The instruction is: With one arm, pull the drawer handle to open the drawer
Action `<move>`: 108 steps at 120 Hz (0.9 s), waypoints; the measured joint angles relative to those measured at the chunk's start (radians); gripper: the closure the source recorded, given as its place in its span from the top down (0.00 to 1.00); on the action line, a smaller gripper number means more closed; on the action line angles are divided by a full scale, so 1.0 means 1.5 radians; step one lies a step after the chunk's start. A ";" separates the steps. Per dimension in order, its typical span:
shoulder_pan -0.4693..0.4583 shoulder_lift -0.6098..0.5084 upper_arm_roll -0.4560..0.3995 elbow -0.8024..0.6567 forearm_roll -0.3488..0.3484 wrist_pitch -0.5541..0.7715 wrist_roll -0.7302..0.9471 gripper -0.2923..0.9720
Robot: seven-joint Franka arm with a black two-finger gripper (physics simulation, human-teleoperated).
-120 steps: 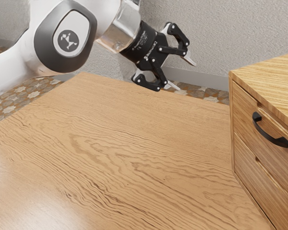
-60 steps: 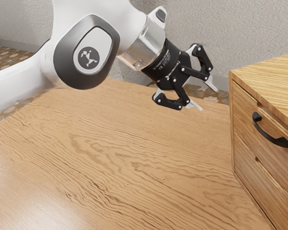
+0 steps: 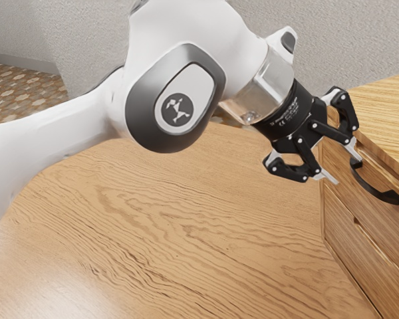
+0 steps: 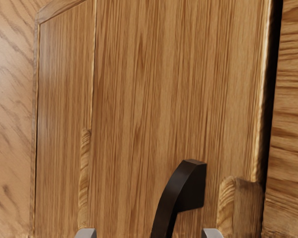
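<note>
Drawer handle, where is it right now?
At the exterior view's right, the black handle sits on the top drawer front, just past the open gripper.

My gripper (image 3: 346,169) hides the upper end of the drawer handle (image 3: 375,189); the cabinet (image 3: 386,113) runs off the exterior view's right edge.

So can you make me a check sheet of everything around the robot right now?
Surface: wooden table, bare wood grain.
Job's things: wooden cabinet at the exterior view's right; its top drawer looks shut; black drawer handle not yet gripped.
Clutter: nothing seen.
End effector: end effector open, fingers spread, right at the near end of the handle; the wrist view shows the handle between the fingertips.
Cables: nothing seen.
Surroundings: grey textured wall behind; patterned floor at the exterior view's left.
</note>
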 joint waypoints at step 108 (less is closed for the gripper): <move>-0.014 0.032 0.000 0.009 -0.008 0.014 -0.001 0.31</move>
